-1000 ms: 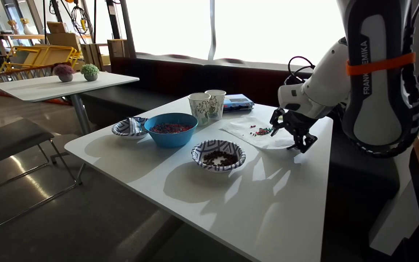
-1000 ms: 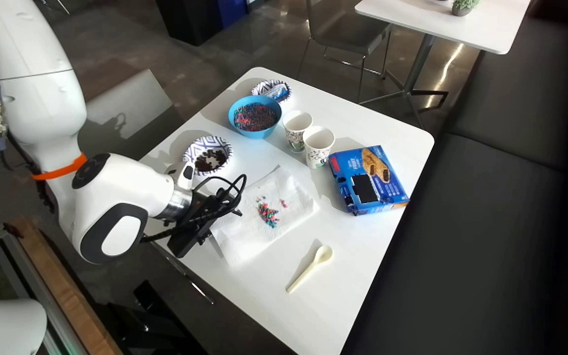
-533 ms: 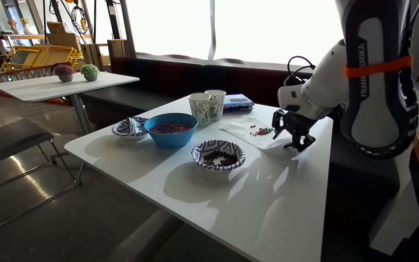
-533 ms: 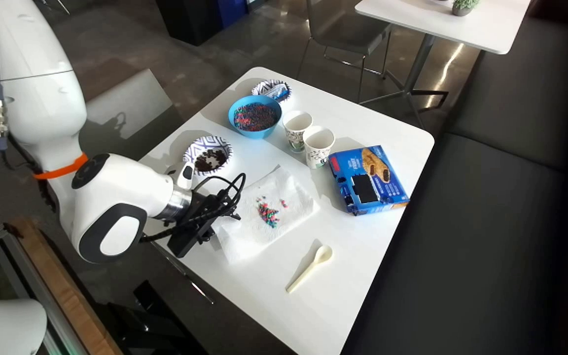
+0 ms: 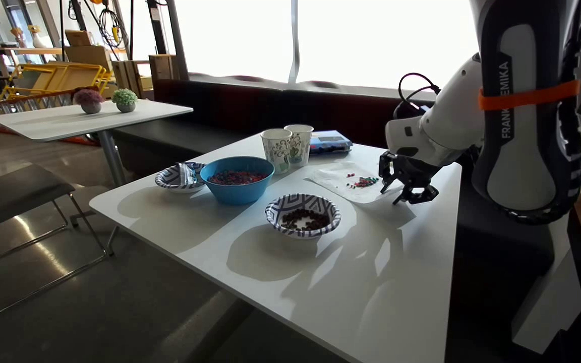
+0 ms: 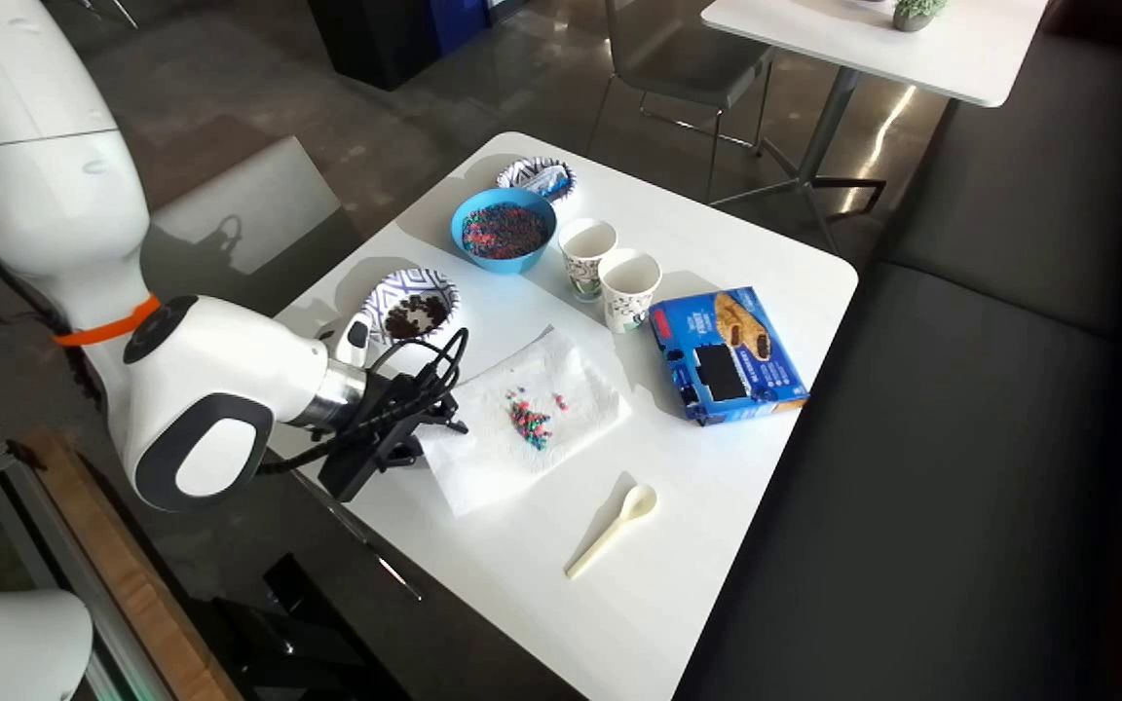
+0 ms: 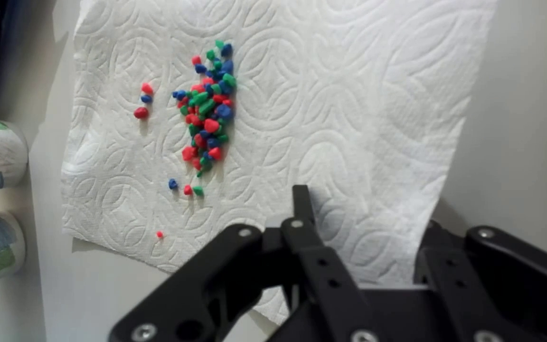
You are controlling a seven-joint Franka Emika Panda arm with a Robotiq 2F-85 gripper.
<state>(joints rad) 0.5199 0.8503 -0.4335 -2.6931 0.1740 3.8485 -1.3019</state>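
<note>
The pincer (image 5: 390, 197) has narrowed and the nearest paper towel (image 6: 483, 467) edge has shifted.

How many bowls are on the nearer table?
3, in a loose row: a patterned bowl nearest the paper towel, the blue bowl beyond, another patterned bowl past that. Any stacked beneath would be hidden.

a long dark bench (image 6: 960, 438) runs along one side of the near white table (image 6: 639, 628). in an exterior view, a wide, bright window (image 5: 235, 40) rises beyond that side of it. well apart from the near white table stands another white table (image 5: 43, 121) bearing potted plants (image 5: 125, 99). a gray chair (image 5: 13, 196) stands off the near white table's edge; far beyond that table are yellow frames (image 5: 58, 78) and cardboard boxes (image 5: 88, 58). glare streaks the polished floor (image 5: 119, 307) around it.
</note>
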